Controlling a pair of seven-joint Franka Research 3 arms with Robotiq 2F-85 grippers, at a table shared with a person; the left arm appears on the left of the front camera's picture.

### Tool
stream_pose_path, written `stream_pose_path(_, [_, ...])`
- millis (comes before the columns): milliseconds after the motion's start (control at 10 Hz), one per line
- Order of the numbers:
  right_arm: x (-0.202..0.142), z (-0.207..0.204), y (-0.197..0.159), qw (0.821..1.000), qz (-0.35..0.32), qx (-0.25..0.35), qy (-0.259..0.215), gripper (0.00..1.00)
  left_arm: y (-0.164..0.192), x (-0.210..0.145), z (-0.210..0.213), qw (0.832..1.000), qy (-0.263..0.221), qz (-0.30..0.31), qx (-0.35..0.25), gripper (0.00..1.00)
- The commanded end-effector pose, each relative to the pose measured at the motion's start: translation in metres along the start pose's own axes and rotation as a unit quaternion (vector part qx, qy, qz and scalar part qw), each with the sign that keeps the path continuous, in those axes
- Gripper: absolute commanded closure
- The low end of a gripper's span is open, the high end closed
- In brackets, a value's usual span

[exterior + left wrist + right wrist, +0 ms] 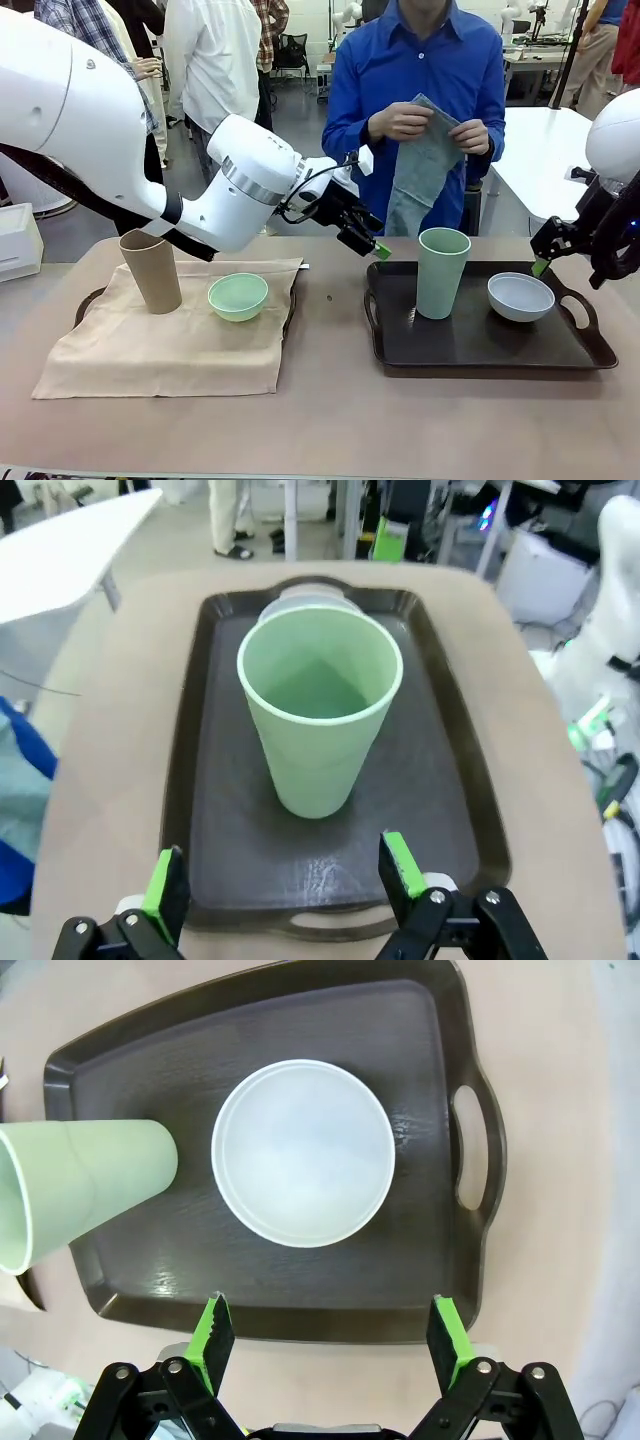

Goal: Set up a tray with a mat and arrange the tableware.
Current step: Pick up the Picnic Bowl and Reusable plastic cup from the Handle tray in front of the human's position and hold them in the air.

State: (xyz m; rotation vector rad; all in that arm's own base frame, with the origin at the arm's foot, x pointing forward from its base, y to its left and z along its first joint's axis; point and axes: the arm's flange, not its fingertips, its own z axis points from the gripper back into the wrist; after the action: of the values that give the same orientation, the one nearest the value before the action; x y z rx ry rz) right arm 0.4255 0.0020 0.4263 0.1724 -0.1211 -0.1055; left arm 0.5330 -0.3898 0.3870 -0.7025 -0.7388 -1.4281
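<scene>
- While both gape empty, centre left pincer (285,880) on the tall pale-green tapered cup (320,705), mid-frame.
- Right pincer (330,1335): nip round white bowl (303,1152) by its rim.

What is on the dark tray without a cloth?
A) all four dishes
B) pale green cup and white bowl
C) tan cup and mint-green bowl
B: the pale green cup and the white bowl stand on the dark tray, while the tan cup and mint-green bowl sit on the beige mat.
</scene>
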Motion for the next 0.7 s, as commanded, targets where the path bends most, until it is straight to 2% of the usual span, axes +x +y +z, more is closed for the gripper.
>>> stream_pose_path(0, [0.014, -0.008, -0.008, 1.000, 0.006, -0.009, -0.009, 0.00, 0.016, 0.006, -0.007, 0.997, 0.019, 0.042, -0.057, 0.00])
stream_pose_path(200, [0.022, -0.018, -0.016, 1.000, 0.007, -0.008, -0.009, 0.00, 0.018, 0.004, -0.024, 0.993, 0.040, 0.051, -0.095, 0.00])
stream_pose_path(600, [0.041, -0.036, -0.016, 0.999, 0.030, -0.010, -0.027, 0.00, 0.013, -0.001, -0.053, 0.989, 0.043, 0.025, -0.137, 0.00])
